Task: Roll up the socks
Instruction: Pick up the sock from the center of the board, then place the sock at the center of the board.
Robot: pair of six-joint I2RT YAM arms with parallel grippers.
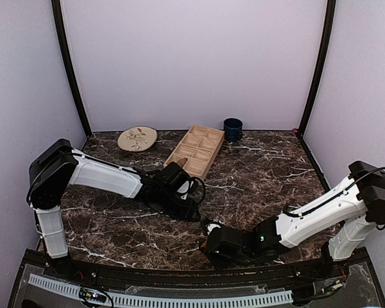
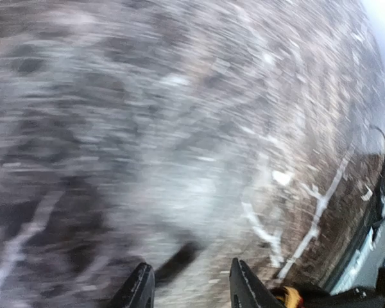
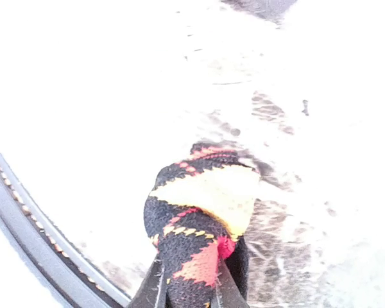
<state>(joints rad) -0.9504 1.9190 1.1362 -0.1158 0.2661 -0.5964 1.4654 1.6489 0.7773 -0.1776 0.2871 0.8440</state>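
Right tool (image 3: 187,290): narrow, jaws pinched on the lower end of the socks. I judge this grip keeps the roll from springing open.
Socks (image 3: 199,212): one tight bundle, the black argyle with red, orange and pale yellow diamonds. It sits low over the table near its front edge, and in the overhead view the right tool mostly hides it.
Left tool (image 2: 191,289): jaws apart with nothing between them, over bare table near the right tool. It is probably free because one grip is enough for the bundle.
Table (image 1: 256,173): dark marble pattern with white veins. One wrist view is smeared, the other washed out.
Far edge: a wooden tray (image 1: 196,151) with compartments, a patterned plate (image 1: 137,138) and a dark cup (image 1: 232,128), well apart from both tools.
Writing: none readable. The plate shows only a leaf-like motif.
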